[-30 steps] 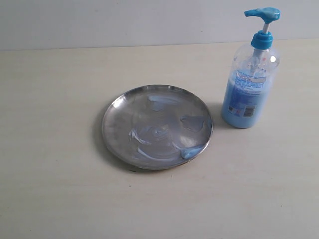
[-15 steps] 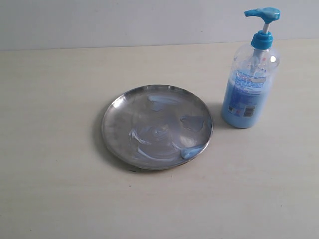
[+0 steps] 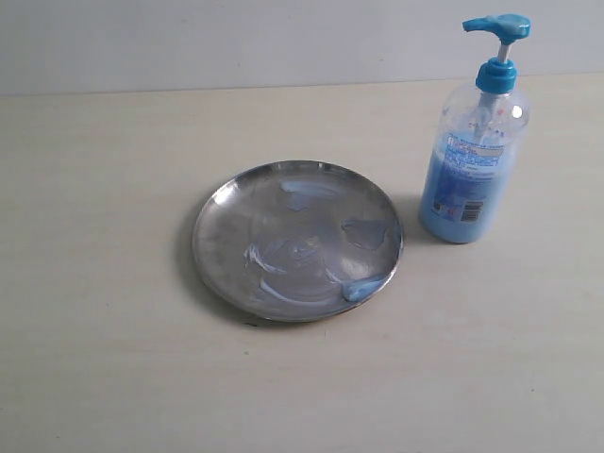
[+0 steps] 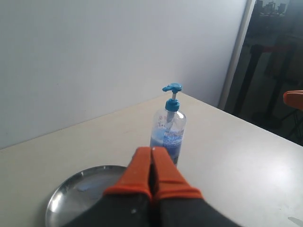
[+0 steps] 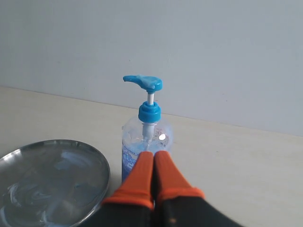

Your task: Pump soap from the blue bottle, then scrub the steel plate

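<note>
Steel plate (image 3: 226, 236) lies flat near the middle of the pale surface (image 3: 94, 377). Blue bottle (image 3: 469, 179) stands upright at the plate's 2 o'clock, just beside the rim but apart from it, spout pointing to 9 o'clock. Soap (image 3: 363, 286): thick blob at the plate's 4 o'clock by the rim, with paler smears at 12, 3 and centre. Left tool (image 4: 151, 156): orange fingers pressed together, nothing between them. Right tool (image 5: 153, 156): same, closed and empty, facing the bottle.
</note>
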Tool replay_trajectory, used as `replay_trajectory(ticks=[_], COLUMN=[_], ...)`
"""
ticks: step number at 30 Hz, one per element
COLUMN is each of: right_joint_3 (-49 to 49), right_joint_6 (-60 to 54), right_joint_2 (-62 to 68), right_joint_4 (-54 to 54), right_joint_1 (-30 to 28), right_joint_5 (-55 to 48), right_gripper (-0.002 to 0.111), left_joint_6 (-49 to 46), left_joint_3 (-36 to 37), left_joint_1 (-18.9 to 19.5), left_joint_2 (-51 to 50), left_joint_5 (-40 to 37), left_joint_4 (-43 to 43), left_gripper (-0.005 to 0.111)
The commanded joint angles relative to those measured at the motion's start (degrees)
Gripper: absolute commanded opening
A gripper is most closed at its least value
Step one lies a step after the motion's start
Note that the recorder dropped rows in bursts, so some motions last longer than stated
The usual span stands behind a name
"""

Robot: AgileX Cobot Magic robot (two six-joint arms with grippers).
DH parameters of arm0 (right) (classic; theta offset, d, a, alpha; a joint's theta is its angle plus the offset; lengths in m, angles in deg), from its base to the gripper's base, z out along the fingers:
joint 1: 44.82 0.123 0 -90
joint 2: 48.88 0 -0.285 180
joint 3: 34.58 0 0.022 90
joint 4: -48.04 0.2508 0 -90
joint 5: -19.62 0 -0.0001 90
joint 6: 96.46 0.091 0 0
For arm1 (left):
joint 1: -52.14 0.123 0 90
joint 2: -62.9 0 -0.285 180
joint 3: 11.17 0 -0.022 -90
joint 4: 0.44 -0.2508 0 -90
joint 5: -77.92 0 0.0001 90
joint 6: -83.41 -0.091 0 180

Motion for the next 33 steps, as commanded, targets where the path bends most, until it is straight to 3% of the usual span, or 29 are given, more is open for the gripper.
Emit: replay_trajectory(ticks=[1, 7, 11, 24, 33], right_joint_3=[-0.2, -0.2, -0.2, -0.2, -0.2], right_joint_6=[0.0, 0.0, 0.0, 0.0, 0.1], right_joint_2=[-0.2, -0.2, -0.2, -0.2, -0.2], right_joint_4=[0.2, 0.2, 0.2, 0.2, 0.2], right_joint_1=[0.0, 0.0, 0.0, 0.0, 0.0], right_joint_5=[0.9, 0.9, 0.9, 0.9, 0.9], right_gripper=[0.0, 0.0, 0.0, 0.0, 0.0], left_joint_6=[0.3, 4.2, 5.0, 8.2, 8.3], left_joint_3=[0.5, 2.3, 4.6, 14.7, 24.9], left_joint_1=[0.2, 0.4, 3.7, 25.5, 36.2], left_joint_2=[0.3, 0.7, 1.8, 12.4, 22.0], left_joint_5=[0.8, 5.5, 10.0, 11.7, 11.7], left_joint_4=[-1.5, -8.6, -9.0, -12.1, -13.8], left_gripper=[0.0, 0.0, 0.0, 0.0, 0.0])
